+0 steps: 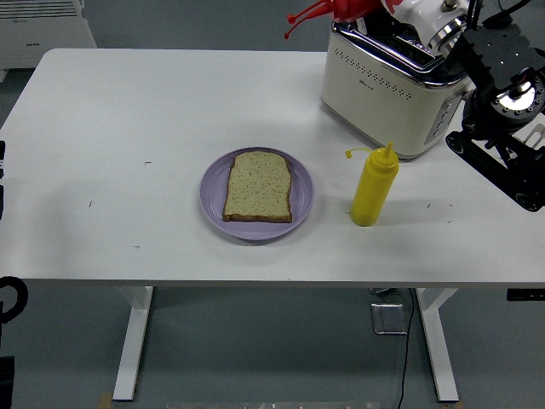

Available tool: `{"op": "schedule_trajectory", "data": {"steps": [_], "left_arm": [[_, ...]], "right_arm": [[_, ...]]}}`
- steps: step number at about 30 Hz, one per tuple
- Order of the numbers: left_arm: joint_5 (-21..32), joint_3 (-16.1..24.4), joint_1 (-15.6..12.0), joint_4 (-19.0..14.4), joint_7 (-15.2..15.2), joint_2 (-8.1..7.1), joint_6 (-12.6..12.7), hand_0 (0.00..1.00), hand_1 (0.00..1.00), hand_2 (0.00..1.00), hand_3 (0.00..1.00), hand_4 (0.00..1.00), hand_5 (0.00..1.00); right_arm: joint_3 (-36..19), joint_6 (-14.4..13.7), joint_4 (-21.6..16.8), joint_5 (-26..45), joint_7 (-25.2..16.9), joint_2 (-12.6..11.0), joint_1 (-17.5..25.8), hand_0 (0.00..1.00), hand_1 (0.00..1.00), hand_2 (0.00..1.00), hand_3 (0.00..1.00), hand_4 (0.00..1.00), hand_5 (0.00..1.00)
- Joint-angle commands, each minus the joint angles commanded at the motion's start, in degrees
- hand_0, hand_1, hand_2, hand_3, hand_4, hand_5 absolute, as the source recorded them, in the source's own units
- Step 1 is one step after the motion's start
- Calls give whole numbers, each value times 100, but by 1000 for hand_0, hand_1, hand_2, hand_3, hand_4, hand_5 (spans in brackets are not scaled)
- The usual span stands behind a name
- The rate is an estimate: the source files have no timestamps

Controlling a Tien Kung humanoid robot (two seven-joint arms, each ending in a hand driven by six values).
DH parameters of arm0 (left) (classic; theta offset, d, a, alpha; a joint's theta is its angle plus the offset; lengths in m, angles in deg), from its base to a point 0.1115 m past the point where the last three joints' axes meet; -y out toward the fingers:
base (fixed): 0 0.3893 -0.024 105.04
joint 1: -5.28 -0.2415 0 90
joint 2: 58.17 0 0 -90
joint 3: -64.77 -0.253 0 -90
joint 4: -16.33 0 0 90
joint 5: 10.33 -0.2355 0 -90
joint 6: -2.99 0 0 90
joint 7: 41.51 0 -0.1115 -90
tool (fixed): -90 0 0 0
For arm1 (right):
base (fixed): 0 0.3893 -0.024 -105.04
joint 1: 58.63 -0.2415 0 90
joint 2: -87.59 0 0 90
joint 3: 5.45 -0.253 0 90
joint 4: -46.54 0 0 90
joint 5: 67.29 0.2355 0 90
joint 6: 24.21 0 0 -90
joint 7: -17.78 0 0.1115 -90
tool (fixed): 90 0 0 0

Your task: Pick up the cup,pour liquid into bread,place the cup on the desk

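A white worktop (128,128) fills most of the view. Near its centre sits a round lilac plate (214,201), and one slice of seeded bread (259,186) lies flat on it.

At about 3 o'clock from the plate, near it but apart, a yellow squeeze bottle (374,187) stands upright, with its small cap hanging off the nozzle to the left. At 1 o'clock from the plate, behind the yellow bottle, is a cream toaster (387,92) with a chrome top. On its side there is a small dark logo, too small to read.

The task's container is a red squeeze bottle (328,11), not a cup. It is at 12 o'clock, at the top edge of the view, above the toaster and off the worktop. Its red nozzle points to the left. Most of its body is cut off by the frame, so no label is readable.

The right arm (502,102) comes in from the right and goes up to the bottle. The right hand (419,12) is mostly outside the frame, and I cannot tell how its fingers stand.
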Motion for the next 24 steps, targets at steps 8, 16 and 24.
{"op": "schedule_trajectory", "data": {"steps": [8, 16, 24], "left_arm": [[0, 20, -12, -7, -2, 0, 5, 790, 756, 749, 684, 565, 998], [3, 0, -34, -3, -3, 0, 6, 790, 757, 749, 684, 565, 998], [4, -31, -36, 4, -1, 0, 7, 789, 757, 749, 685, 568, 998]], "right_arm": [[353, -23, 0, 0, 23, 60, 56, 2, 2, 66, 85, 821, 356], [-627, -399, -198, 517, 2, 116, 401, 2, 2, 65, 85, 819, 357], [-2181, -1, -610, 2425, -525, 123, 1040, 2, 2, 64, 84, 819, 358]]}}
